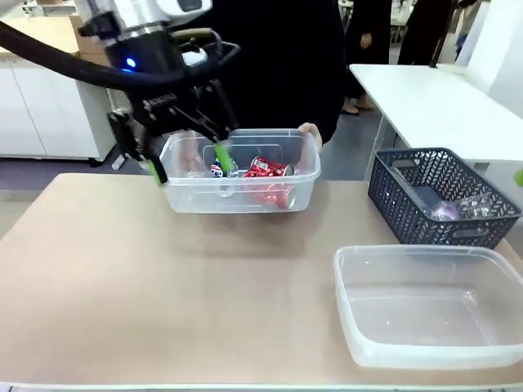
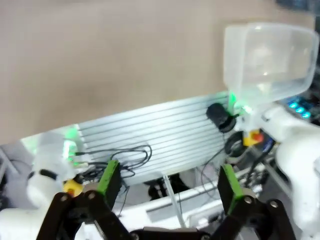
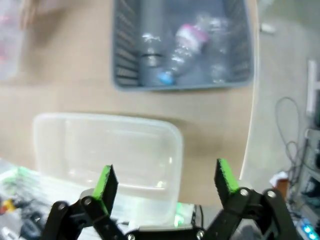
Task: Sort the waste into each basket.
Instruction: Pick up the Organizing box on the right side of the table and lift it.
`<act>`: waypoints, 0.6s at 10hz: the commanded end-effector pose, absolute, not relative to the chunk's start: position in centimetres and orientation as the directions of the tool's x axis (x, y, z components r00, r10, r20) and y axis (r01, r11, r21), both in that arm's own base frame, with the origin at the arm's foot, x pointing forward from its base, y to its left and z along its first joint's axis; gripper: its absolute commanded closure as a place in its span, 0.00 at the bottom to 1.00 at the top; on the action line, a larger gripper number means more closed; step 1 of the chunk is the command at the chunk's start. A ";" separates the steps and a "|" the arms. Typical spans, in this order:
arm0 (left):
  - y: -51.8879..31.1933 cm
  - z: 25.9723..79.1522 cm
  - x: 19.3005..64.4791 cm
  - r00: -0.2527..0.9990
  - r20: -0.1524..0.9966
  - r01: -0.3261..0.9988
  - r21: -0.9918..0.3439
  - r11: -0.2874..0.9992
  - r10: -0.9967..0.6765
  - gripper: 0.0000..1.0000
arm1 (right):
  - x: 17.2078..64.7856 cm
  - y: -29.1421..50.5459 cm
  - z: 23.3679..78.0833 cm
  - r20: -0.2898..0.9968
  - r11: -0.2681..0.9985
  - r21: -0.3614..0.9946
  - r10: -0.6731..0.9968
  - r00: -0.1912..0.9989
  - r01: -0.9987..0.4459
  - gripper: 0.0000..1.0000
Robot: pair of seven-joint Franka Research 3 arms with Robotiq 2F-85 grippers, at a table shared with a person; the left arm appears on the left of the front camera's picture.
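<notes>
The left pincer [image 1: 188,163] hangs tilted, jaws spread wide; the right pincer [image 3: 165,179] gapes too.

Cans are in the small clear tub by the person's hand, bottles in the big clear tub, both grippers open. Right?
Not quite: the bottles lie in the dark lattice basket, as the right wrist view shows; the big clear tub is empty. Cans in the small clear tub by the person's hand, left gripper and right gripper open: correct.
</notes>
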State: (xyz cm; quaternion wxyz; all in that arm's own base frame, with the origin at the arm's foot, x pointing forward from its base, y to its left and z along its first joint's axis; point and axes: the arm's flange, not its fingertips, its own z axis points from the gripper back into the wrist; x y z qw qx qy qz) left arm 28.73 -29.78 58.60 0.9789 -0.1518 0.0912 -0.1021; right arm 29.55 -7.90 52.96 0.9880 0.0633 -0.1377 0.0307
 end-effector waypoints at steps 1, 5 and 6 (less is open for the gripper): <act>-35.7 57.0 28.8 0.951 -0.164 0.214 -0.261 0.941 -0.262 0.00 | 28.2 -9.9 50.1 0.262 0.999 0.027 0.034 0.964 -0.043 0.00; -39.7 54.4 25.3 0.935 -0.189 0.249 -0.254 0.935 -0.300 0.00 | 28.5 -10.8 50.6 0.229 1.000 0.009 0.026 0.973 -0.028 0.00; -39.7 54.4 25.3 0.935 -0.189 0.249 -0.254 0.935 -0.300 0.00 | 28.5 -10.8 50.6 0.229 1.000 0.009 0.026 0.973 -0.028 0.00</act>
